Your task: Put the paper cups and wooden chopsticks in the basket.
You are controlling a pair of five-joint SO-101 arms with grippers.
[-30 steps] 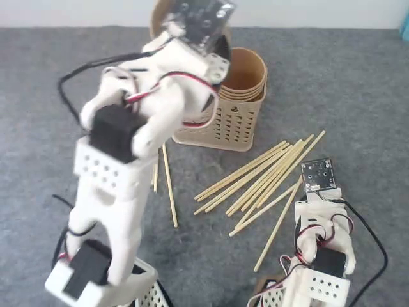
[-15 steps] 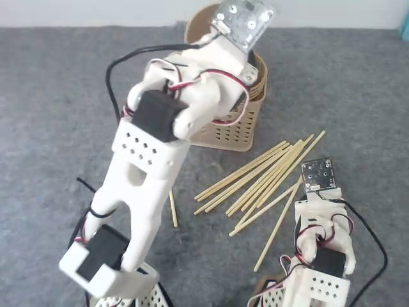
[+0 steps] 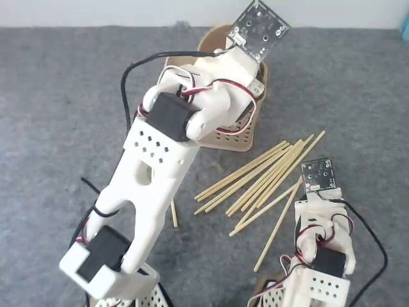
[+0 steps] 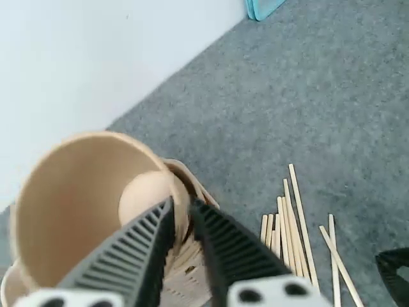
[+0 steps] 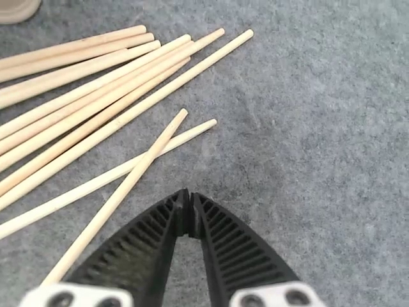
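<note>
My left gripper is opening slightly at the rim of a tan paper cup, one finger inside the cup and one outside. The cup is tilted above the beige basket, where more nested paper cups stand. In the high view the left arm covers most of the basket, and the tilted cup's rim shows behind it. Several wooden chopsticks lie fanned on the grey carpet right of the basket. My right gripper is shut and empty, low over the carpet by the chopstick ends.
A loose chopstick lies left of the pile, partly under the left arm. A white wall runs behind the basket. A blue object sits at the far carpet edge. The right arm rests at the front right.
The left arm has swung right with the paper cup, from the basket's left side to over the basket. The right arm has not moved.
</note>
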